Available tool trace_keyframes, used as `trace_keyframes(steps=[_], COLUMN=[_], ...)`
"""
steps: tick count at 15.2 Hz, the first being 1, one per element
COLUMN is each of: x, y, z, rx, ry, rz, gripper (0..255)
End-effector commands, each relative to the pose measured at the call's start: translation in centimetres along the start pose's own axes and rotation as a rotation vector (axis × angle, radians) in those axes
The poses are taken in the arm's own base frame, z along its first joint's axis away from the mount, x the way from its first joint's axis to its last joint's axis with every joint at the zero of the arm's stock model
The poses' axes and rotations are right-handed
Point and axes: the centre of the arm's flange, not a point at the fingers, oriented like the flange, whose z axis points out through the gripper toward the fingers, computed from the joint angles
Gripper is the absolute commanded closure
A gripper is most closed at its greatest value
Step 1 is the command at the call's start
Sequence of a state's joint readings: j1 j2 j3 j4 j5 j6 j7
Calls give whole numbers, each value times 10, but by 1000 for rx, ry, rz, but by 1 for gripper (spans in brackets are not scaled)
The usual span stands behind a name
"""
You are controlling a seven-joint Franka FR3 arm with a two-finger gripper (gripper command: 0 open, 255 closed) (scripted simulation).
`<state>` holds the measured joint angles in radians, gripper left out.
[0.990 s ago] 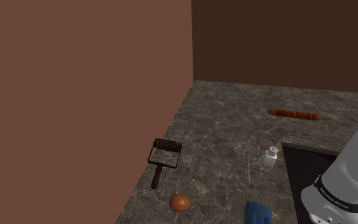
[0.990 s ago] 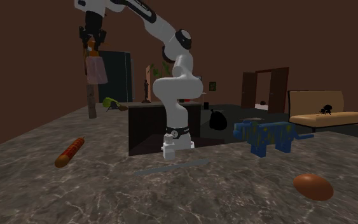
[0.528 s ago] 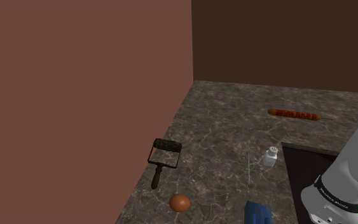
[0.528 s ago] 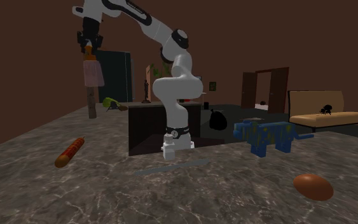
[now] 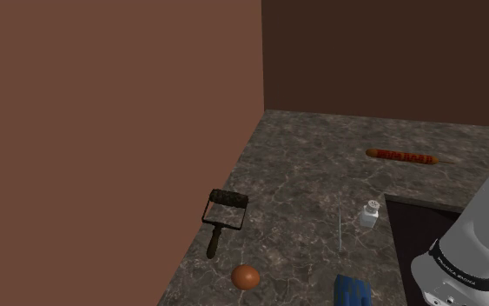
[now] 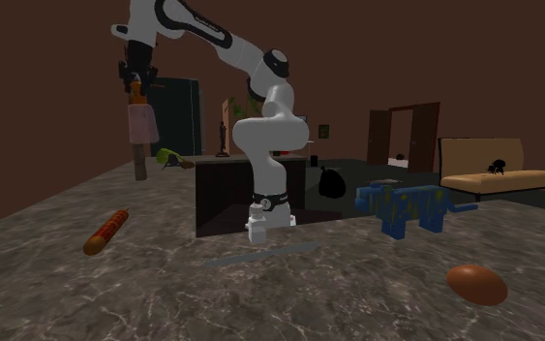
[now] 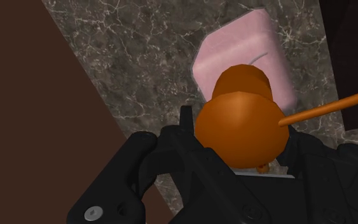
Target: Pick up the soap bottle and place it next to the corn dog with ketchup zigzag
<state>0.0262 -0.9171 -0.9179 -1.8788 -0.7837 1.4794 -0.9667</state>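
My hand [image 6: 136, 83] grips the bottle [image 6: 141, 124] by its orange pump, so the pink body hangs clear of the bench [image 6: 289, 291], upper left in the second exterior view. The corn dog [image 6: 105, 232] lies lower left, nearer that camera than the bottle, I think; depth is hard to judge.

On the marbled counter [image 5: 303, 174]: a dark roller [image 5: 223, 213], a brown egg [image 5: 245, 276], a white shaker [image 5: 370, 213], a blue object [image 5: 349, 291].
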Motion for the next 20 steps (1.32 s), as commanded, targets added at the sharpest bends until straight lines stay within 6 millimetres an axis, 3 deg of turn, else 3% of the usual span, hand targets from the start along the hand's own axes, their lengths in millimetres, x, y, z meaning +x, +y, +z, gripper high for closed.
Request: trace_keyframes(steps=[1, 20], x=[1, -5], y=[-2, -22], z=[11, 109], rx=[0, 0], ry=[0, 0], rz=[0, 0], gripper=[255, 255])
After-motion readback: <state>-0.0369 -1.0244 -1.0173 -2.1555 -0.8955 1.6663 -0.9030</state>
